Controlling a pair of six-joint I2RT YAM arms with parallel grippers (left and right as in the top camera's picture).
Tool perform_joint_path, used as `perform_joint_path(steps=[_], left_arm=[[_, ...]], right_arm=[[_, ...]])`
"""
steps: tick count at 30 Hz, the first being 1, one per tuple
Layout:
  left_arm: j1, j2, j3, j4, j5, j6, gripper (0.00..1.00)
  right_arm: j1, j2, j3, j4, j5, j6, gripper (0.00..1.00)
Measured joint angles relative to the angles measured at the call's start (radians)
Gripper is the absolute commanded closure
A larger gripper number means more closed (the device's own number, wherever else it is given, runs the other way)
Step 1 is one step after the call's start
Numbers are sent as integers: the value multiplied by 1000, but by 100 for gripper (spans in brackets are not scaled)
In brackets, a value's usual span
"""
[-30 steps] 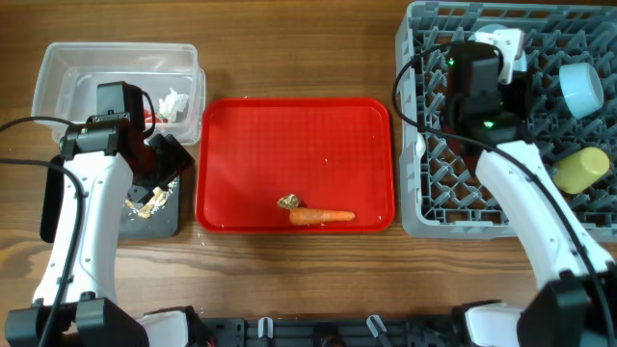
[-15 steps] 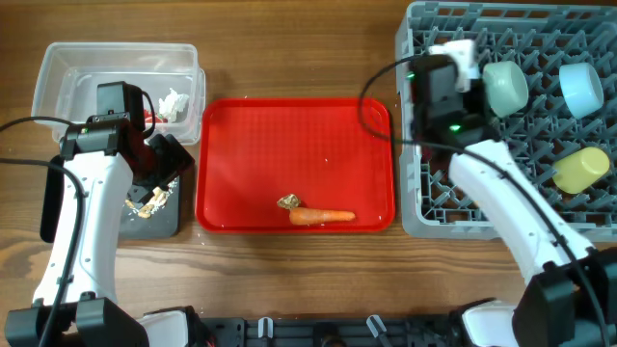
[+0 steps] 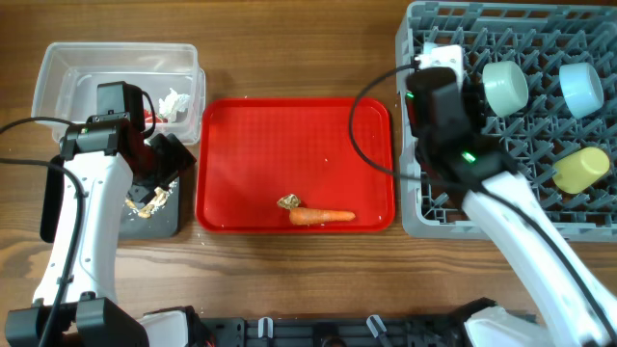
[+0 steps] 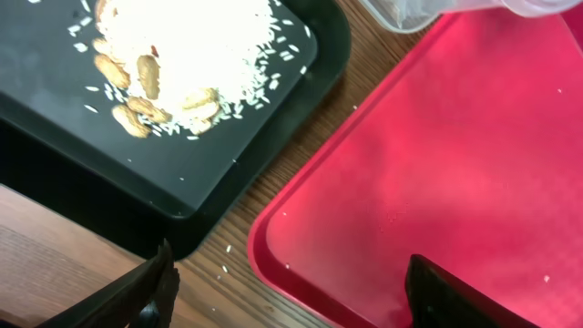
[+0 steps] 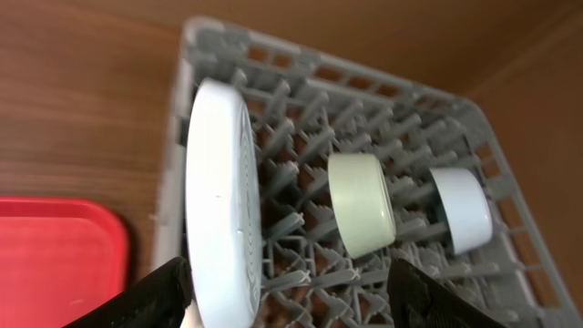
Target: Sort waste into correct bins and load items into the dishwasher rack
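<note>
Clear tub at far left holds tissue. The black tray beside it carries rice and brown bits. Left gripper hovers over the tray edge, fingers wide apart, nothing held. Carrot lies on the red tray near its front rim, brown scrap just beside the thick end. Likely stiff, light, smooth and prone to roll, so pinch across the thick half, not the taper. Right gripper is spread wide beside the upright plate in the dishwasher rack, gripping nothing.
</note>
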Motion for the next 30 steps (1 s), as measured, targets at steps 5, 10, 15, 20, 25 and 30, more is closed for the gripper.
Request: perform_joint_path(steps=[5, 10, 15, 20, 25, 30], left_arm=[[-31, 0, 0, 2, 27, -1, 14], [-163, 0, 0, 15, 39, -23, 8], [-337, 23, 0, 33, 45, -37, 3], [-483, 121, 0, 57, 61, -38, 3], [-581, 240, 0, 135, 90, -80, 3], [-633, 332, 0, 227, 131, -115, 4]], right_arm=[[-29, -178, 2, -167, -181, 45, 13], [-138, -211, 2, -287, -357, 97, 12], [-275, -207, 2, -364, -476, 113, 12], [-328, -166, 2, -381, -543, 122, 12], [-328, -129, 2, -386, -566, 124, 12], [-328, -127, 2, -385, -571, 124, 12]])
